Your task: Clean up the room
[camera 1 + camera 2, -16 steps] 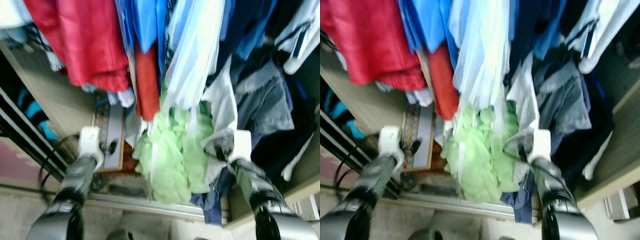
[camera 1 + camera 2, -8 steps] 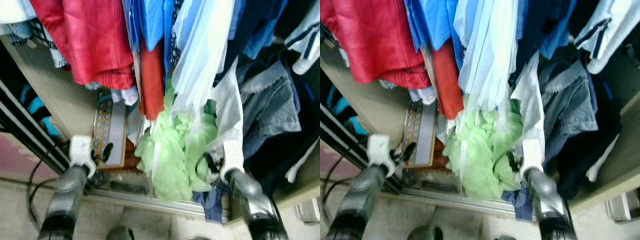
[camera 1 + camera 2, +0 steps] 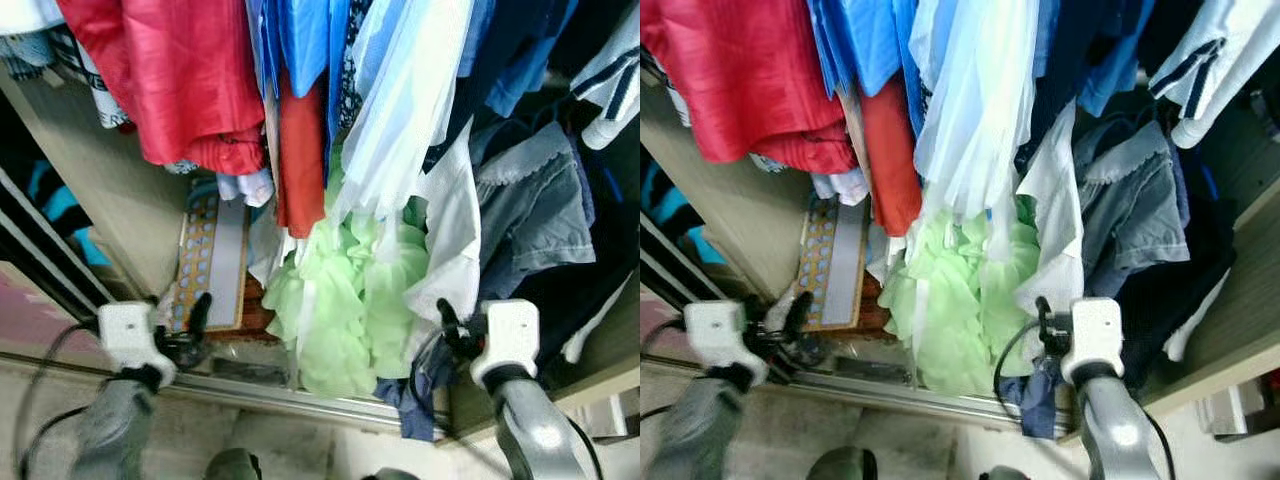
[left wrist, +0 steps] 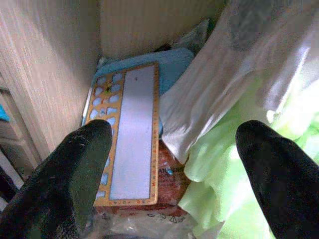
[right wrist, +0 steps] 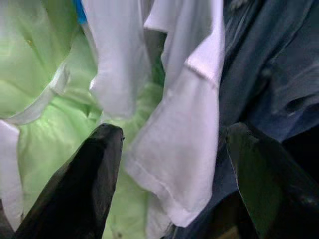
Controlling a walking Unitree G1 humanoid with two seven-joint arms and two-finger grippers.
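A wardrobe stands open before me with clothes hanging close together: a red garment (image 3: 190, 80), blue ones (image 3: 300, 40), a pale blue one (image 3: 400, 120), a light green garment (image 3: 350, 300), a white shirt (image 3: 450, 240) and a grey-blue shirt (image 3: 535, 210). My right gripper (image 3: 445, 330) is open just below the white shirt's hem. In the right wrist view its fingers (image 5: 94, 169) stand apart with the white sleeve (image 5: 184, 144) hanging beyond them. My left gripper (image 4: 174, 134) is open and holds nothing, low at the wardrobe's left side, facing a flat orange-edged board (image 4: 129, 134).
The board lies on the wardrobe floor against a wooden side wall (image 3: 110, 200), over a blue item (image 4: 169, 64). A metal door rail (image 3: 270, 395) runs along the front. A dark blue cloth (image 3: 415, 400) hangs over the rail. A black cable (image 3: 45, 350) loops at left.
Both arms have drawn back and up from the clothes. The right gripper has come out from between the green and white garments. The view has shifted slightly.
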